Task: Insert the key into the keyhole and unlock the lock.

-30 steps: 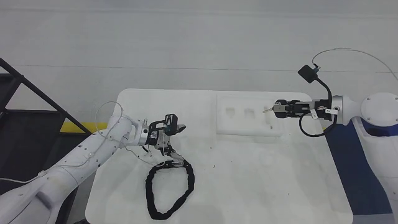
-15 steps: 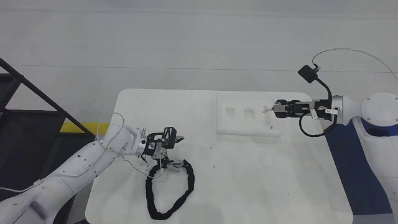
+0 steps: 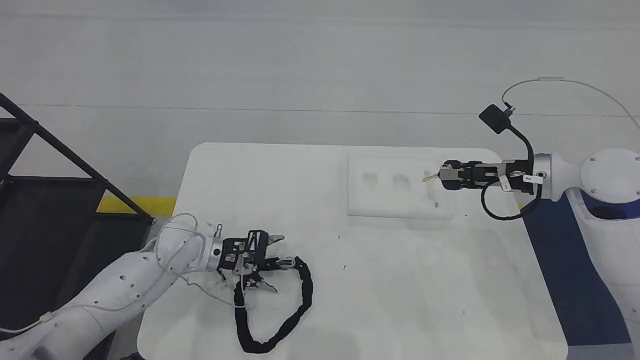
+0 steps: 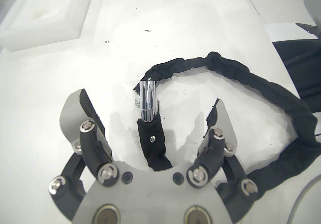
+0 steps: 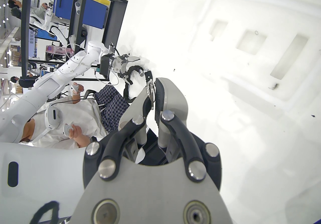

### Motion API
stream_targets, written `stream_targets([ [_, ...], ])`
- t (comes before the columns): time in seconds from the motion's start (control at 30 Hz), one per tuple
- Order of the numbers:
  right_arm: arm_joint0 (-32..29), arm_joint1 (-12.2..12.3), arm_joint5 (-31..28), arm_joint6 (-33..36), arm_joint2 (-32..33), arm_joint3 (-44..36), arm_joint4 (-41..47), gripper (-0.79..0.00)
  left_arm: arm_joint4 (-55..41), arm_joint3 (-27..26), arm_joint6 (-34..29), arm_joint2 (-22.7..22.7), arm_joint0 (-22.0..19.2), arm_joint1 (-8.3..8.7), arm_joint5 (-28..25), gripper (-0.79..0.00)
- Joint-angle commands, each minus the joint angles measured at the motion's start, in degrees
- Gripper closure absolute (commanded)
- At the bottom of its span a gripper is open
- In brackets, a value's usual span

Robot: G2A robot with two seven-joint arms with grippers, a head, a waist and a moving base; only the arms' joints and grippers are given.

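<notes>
A black fabric-sleeved chain lock (image 3: 272, 318) lies looped on the white table (image 3: 400, 290) near its front left. Its chrome lock cylinder (image 4: 148, 99) lies on the table between the spread fingers of my left gripper (image 4: 149, 104), which is open and not touching it. In the top view the left gripper (image 3: 272, 262) is low at the loop's upper end. My right gripper (image 3: 443, 174) hangs over the white foam tray (image 3: 360, 200), shut on the small metal key (image 5: 151, 92), whose tip (image 3: 431, 175) points left.
The foam tray (image 5: 225, 4) has three shallow recesses and sits at the table's back right. A black frame (image 3: 40, 150) stands off the table's left side. The table's front edge runs close in front of the chain (image 4: 250, 79).
My left arm has drawn back toward the front left and come down, so its open gripper now straddles the lock cylinder. The right arm and the key have not moved.
</notes>
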Motion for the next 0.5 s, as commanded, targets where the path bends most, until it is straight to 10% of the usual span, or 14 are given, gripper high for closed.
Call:
stream_targets([
  [0.0, 0.00, 0.00, 0.00, 0.00, 0.00, 0.00, 0.00, 0.000, 0.88, 0.21, -1.03, 0.29, -0.12, -0.34, 0.60, -0.785],
  [0.27, 0.00, 0.00, 0.00, 0.00, 0.00, 0.00, 0.00, 0.000, 1.20, 2.13, -1.64, 0.87, -0.85, -1.73, 1.03, -0.748],
  [0.47, 0.00, 0.00, 0.00, 0.00, 0.00, 0.00, 0.00, 0.000, 1.75, 3.66, -1.61, 1.23, -1.34, -2.66, 1.52, -0.520],
])
